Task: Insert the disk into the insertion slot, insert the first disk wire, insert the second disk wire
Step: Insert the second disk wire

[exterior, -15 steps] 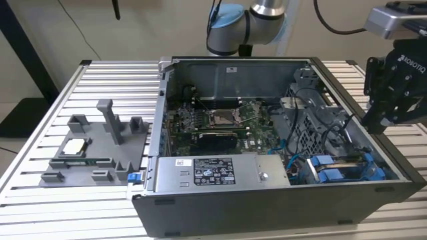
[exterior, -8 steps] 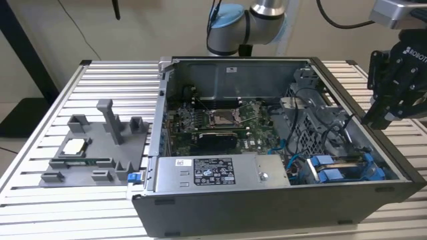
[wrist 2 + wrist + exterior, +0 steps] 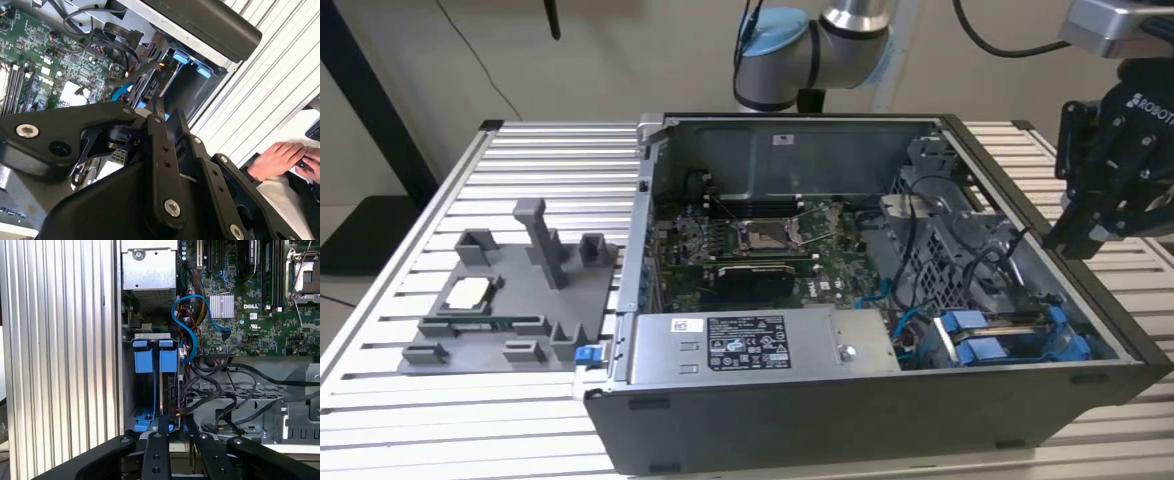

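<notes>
— How far along is the job?

— Going from the biggest thing down: on the slatted table (image 3: 520, 180) stands the open computer case (image 3: 827, 420), with a grey fixture tray (image 3: 480, 335) on the exterior view's left. Inside the case, the motherboard (image 3: 747, 250) lies toward the far side. The silver power-supply box (image 3: 761, 345) runs along the near wall.

— And the insertion slot?

— The insertion slot (image 3: 1007, 340) is in the case's near corner on the exterior view's right, just beside the power-supply box. Its blue rails and tabs are plain to see. Whether the disk is already seated between them cannot be told, so the first step is unconfirmed.

— Where is the arm?

— The gripper (image 3: 1067, 232) hangs above the case's right wall, near the slot and touching nothing. In the first wrist view it looks straight onto the blue tabs. Its jaws are all but closed, with only a sliver of gap, and nothing is gripped between them.

— The wires?

— A blue cable (image 3: 186, 327) loops just beside the slot, and its plug end (image 3: 225, 332) lies over the motherboard rather than at the slot. Judging by that, both wire steps are probably still left to do.
</notes>
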`<state>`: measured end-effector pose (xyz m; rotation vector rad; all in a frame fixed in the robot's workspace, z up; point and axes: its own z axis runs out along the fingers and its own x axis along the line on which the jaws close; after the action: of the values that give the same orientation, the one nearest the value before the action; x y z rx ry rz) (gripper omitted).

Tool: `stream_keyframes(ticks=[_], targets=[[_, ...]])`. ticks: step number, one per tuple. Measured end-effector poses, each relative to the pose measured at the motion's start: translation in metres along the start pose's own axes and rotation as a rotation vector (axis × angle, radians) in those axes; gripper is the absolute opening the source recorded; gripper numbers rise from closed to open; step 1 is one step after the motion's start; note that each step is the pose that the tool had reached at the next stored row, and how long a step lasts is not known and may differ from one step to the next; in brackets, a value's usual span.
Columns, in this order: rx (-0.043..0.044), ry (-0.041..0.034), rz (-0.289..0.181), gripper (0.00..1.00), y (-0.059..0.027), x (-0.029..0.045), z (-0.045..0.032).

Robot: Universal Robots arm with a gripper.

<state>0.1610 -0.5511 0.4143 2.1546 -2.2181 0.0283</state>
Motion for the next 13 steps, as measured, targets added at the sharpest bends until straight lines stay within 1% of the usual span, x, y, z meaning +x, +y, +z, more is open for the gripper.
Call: stream_keyframes(ticks=[13], targets=[[0.0001,-0.0001,-0.003,0.27,-0.0057,-0.0002,0.0]])
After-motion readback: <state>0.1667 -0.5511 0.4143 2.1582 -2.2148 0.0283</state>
